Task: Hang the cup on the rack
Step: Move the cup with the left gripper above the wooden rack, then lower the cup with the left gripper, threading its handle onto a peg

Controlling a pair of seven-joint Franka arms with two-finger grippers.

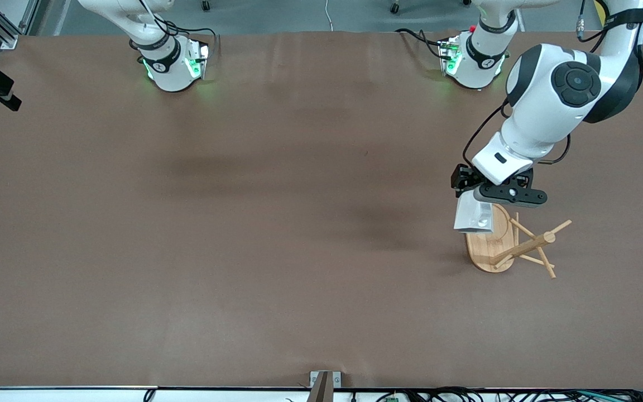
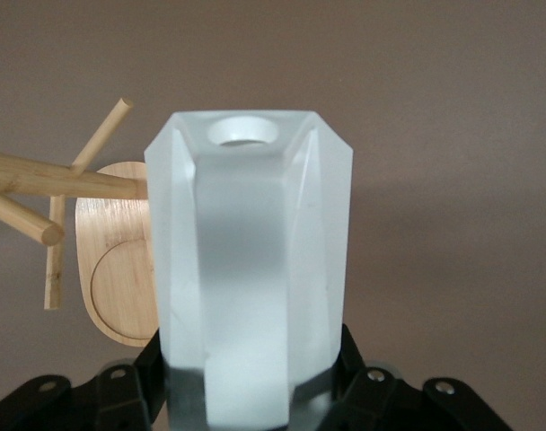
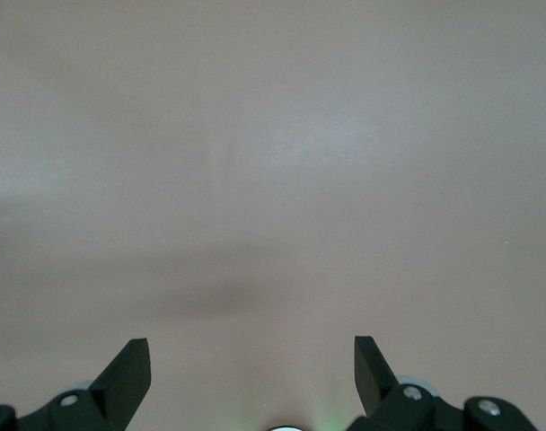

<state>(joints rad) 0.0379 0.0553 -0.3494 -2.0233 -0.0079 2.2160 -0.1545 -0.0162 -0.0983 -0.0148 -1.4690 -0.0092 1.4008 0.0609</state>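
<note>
My left gripper (image 1: pixel 473 194) is shut on the white faceted cup (image 1: pixel 473 216) and holds it in the air over the edge of the rack's oval base, on the side toward the right arm's end. In the left wrist view the cup (image 2: pixel 250 260) fills the middle, gripped low between the black fingers (image 2: pixel 349 364), and the round hole in its top end faces up. The bamboo rack (image 1: pixel 514 245) stands at the left arm's end of the table. Its base (image 2: pixel 120 278) and pegs (image 2: pixel 39 175) lie just beside the cup. My right gripper (image 3: pixel 252 359) waits open over bare table with nothing between its fingers.
The brown table (image 1: pixel 277 223) stretches wide toward the right arm's end. Both arm bases (image 1: pixel 173 64) stand along the edge farthest from the front camera. A small bracket (image 1: pixel 324 382) sits at the nearest edge.
</note>
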